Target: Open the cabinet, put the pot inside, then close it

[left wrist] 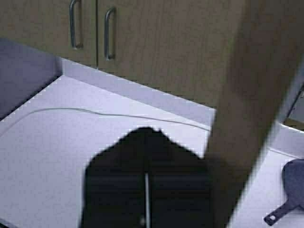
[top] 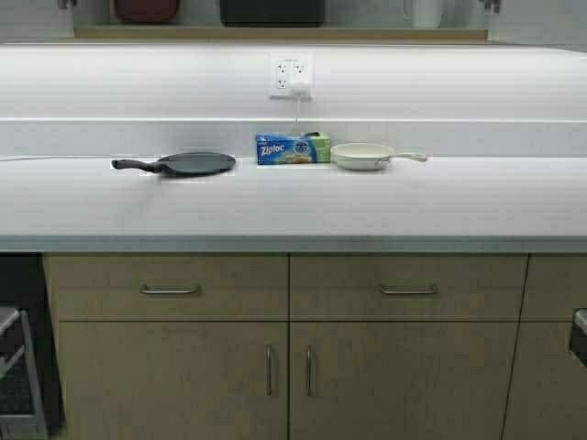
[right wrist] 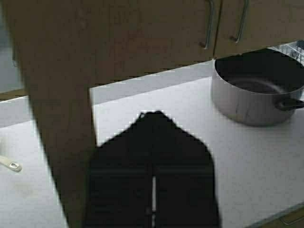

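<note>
The wall cabinet's lower edge [top: 275,34] shows at the top of the high view, with its inside in sight above it. One tan door panel [left wrist: 251,95] stands swung out close beside my left gripper [left wrist: 146,130]. The other panel [right wrist: 52,95] stands close beside my right gripper [right wrist: 152,114]. Both grippers are shut, empty and raised over the white counter; neither shows in the high view. The round pot [right wrist: 256,102], grey-walled with a dark inside and a black side handle, sits on the counter beyond my right gripper.
A flat dark griddle pan [top: 188,164], a Ziploc box [top: 292,148] and a white frying pan [top: 365,156] lie along the counter's back. Neighbouring closed wall doors with bar handles [left wrist: 76,23] [right wrist: 209,23] flank the open one. Base cabinets [top: 289,367] stand below.
</note>
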Controlling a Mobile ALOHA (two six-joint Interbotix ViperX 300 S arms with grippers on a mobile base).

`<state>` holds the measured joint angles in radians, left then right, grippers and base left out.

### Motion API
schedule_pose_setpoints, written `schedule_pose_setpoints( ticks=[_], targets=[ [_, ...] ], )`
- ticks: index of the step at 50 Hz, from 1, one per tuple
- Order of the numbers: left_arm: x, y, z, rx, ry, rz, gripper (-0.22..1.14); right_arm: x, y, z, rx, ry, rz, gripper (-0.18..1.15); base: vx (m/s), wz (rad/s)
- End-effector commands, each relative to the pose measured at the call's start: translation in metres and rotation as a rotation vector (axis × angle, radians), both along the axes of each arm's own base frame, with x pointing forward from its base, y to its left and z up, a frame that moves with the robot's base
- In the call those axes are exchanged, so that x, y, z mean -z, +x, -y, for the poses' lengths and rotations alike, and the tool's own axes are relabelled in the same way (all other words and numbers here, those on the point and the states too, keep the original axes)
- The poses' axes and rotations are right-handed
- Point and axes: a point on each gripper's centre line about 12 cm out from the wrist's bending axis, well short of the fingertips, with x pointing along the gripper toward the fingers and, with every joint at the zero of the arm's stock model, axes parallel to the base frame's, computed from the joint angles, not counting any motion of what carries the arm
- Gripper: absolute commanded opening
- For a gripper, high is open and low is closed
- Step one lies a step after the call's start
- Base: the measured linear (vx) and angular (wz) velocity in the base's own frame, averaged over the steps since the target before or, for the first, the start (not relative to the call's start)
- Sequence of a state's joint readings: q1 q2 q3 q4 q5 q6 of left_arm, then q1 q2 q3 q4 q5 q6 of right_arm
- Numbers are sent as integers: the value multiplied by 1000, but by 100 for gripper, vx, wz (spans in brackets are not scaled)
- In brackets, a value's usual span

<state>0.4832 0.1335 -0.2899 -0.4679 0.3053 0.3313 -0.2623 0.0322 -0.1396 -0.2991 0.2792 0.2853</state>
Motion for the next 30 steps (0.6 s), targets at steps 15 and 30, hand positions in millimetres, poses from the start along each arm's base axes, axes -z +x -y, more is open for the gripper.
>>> schedule_pose_setpoints(
  ticks=[15, 30],
  targets=[
    [-35, -55, 118, 184, 19, 53, 4, -36, -40, -132, -285, -56, 67, 7, 0, 0],
    [13, -133, 203, 353, 101, 0, 4, 6, -121, -185, -449, 14, 9, 6, 2, 0]
  ],
)
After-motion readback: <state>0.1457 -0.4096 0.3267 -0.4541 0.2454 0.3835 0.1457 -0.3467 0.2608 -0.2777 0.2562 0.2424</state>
